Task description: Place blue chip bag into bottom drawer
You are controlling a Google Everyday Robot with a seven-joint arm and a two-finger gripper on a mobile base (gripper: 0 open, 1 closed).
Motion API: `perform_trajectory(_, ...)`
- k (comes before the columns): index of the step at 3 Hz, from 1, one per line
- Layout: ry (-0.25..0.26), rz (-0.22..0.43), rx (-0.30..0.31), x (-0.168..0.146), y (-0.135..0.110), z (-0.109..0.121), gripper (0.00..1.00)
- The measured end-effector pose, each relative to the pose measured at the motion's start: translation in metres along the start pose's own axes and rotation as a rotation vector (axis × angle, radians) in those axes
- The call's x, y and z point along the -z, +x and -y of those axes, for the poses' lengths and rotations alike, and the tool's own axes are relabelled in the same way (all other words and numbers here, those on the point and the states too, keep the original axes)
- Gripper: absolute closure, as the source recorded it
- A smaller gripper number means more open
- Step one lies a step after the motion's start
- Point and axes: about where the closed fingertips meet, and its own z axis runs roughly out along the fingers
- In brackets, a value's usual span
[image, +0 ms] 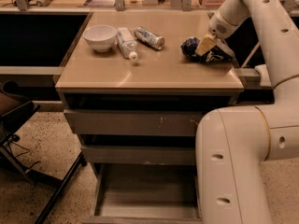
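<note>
The pincer (205, 45) is down at the right rear of the worktop (154, 71), against the blue chip bag (190, 45); whether it grips the bag I cannot tell. The bag lies on the worktop. Left of it lie a can (149, 37), a plastic bottle (126, 42) and a bowl (99, 36). Below, the bottom drawer (145, 195) stands pulled out.

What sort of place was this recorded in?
Probably a robotics lab or workshop: a tan counter over grey drawers, a round white bowl, a silver can, speckled flooring. The end effector is at the crumpled dark-blue chip bag on the counter's right side.
</note>
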Motion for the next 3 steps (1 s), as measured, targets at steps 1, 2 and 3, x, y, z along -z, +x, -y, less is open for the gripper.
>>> perform_trajectory(1, 0.02, -0.029, -0.007, 0.029, 0.018, 0.001, 1.0)
perform_trajectory(2, 0.122, -0.044, -0.071, 0.135, 0.057, 0.003, 1.0)
perform_trajectory(3, 0.296, -0.037, -0.182, 0.287, 0.103, -0.017, 1.0)
